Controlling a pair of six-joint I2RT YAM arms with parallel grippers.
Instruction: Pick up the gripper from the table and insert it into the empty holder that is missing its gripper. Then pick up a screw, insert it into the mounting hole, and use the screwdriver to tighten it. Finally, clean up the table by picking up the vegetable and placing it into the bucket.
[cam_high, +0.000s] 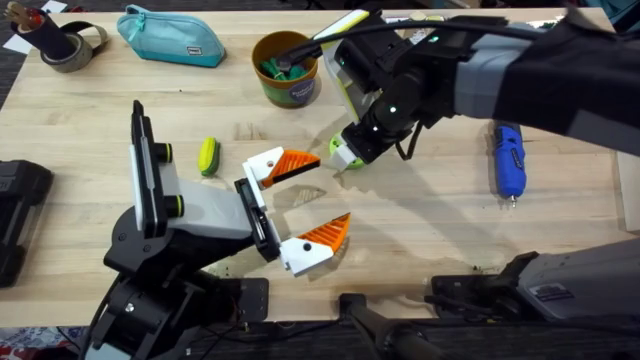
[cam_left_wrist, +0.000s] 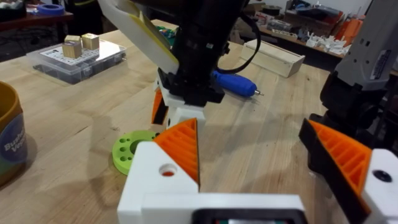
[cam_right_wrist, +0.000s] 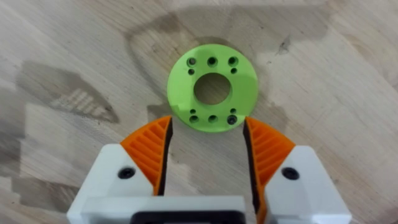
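Note:
A lime-green ring (cam_right_wrist: 212, 93) with a centre hole and small holes lies flat on the table (cam_high: 430, 230). My right gripper (cam_right_wrist: 208, 155) points down at it, open, with its orange pads (cam_right_wrist: 147, 154) just short of the ring's near edge. In the overhead view the right gripper (cam_high: 352, 150) is mid-table. My left gripper (cam_high: 310, 200) is open and empty, facing it from the left. The blue screwdriver (cam_high: 508, 160) lies at the right. The yellow-and-green vegetable (cam_high: 208, 155) lies left of centre. The bucket (cam_high: 285, 68) stands at the back. The loose gripper and holder are out of view; a dark screw is in one of the ring's small holes.
A teal pouch (cam_high: 170, 35) and a tape roll (cam_high: 70, 45) sit at the back left. A black case (cam_high: 20, 215) is at the left edge. In the left wrist view, a clear box (cam_left_wrist: 78, 56) and a wooden box (cam_left_wrist: 273, 56) stand beyond the right arm.

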